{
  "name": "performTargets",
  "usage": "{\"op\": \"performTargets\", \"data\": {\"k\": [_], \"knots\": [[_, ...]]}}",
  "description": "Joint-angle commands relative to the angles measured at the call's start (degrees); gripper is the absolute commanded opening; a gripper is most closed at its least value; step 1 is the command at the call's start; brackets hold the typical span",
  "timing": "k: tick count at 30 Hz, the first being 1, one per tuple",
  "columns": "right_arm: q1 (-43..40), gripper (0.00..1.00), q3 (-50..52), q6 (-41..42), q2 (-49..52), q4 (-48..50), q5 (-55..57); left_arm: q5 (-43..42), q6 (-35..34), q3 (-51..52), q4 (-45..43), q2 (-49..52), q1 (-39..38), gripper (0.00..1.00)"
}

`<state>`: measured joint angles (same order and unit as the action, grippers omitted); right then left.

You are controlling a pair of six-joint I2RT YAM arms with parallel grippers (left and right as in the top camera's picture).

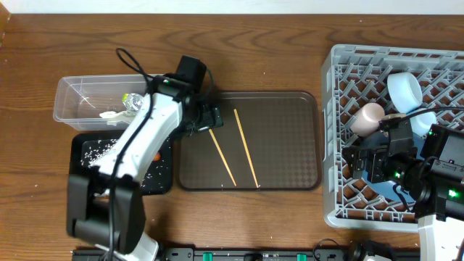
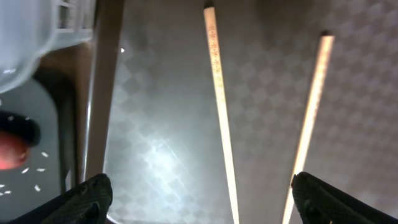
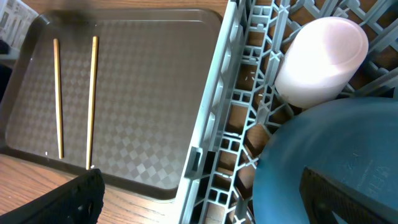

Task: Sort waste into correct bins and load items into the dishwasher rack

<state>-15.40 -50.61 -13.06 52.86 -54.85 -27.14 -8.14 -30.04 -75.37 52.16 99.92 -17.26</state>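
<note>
While both grippers [image 2: 202,196] [image 3: 205,193] gape, slim wooden chopsticks [image 2: 217,93] lie on the checkered tray [image 2: 155,112].

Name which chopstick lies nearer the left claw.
The chopstick farther from the rack; its upper tip sits beside the left claw. The other chopstick starts clear of it.

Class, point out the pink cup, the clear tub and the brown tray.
pink cup [image 3: 320,59], right wrist view, rounded side.
clear tub [image 1: 72,101], overhead view, bare left end.
brown tray [image 1: 290,138], overhead view, bare right half.
</note>
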Motion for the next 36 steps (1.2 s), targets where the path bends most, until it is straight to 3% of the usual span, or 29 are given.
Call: {"op": "performTargets", "data": {"k": [1, 12, 22, 29, 36], "knots": [[0.4, 0.99, -1.1, -0.7, 0.0, 0.0, 0.0, 0.6, -0.3, -0.7, -0.1, 2.1, 0.2, 0.95], [0.4, 0.99, -1.1, -0.7, 0.0, 0.0, 0.0, -0.4, -4.0, 3.9, -6.3, 4.3, -1.6, 0.93], [0.4, 0.99, -1.1, -0.7, 0.0, 0.0, 0.0, -0.3, -12.3, 12.1, -15.2, 4.3, -3.6, 0.89], [0.4, 0.99, -1.1, -0.7, 0.0, 0.0, 0.0, -0.4, -11.6, 13.1, -17.1, 3.3, -3.4, 0.9], [0.4, 0.99, -1.1, -0.7, 0.0, 0.0, 0.0, -0.4, -10.6, 10.5, -16.4, -5.1, -3.2, 0.9]]}}
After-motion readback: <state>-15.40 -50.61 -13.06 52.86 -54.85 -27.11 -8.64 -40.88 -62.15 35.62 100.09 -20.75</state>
